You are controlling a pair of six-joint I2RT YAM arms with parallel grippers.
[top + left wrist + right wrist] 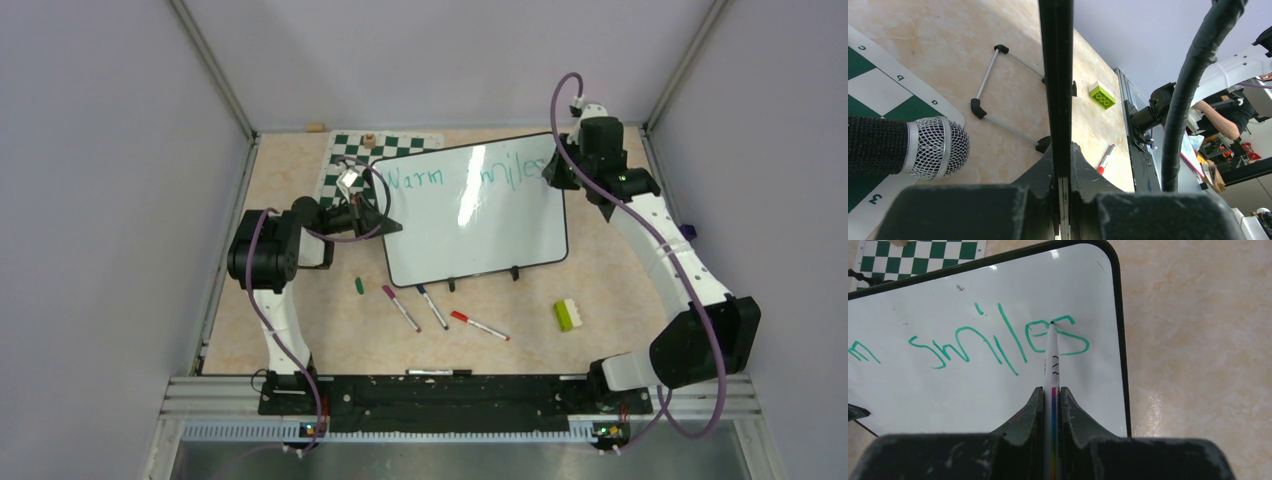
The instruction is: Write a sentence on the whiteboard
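Note:
The whiteboard (480, 230) lies tilted on the table with its clips toward me. On it the sentence (462, 178) reads "Warm smiles" in teal on one line. My left gripper (386, 216) is shut on the board's left edge, which in the left wrist view is a black strip (1055, 75) running up from between the fingers (1083, 167). My right gripper (1052, 396) is shut on a white marker (1052, 360). The marker's tip touches the board (948, 395) at the final "s" of "smiles" (998, 340), near the board's top right corner.
A chess mat (345, 160) lies behind the board's left end, and a mesh-headed microphone (923, 147) rests over it. Purple (400, 307), blue (432, 307) and red (479, 325) markers, a green cap (359, 285) and a green-white brick (567, 315) lie in front of the board.

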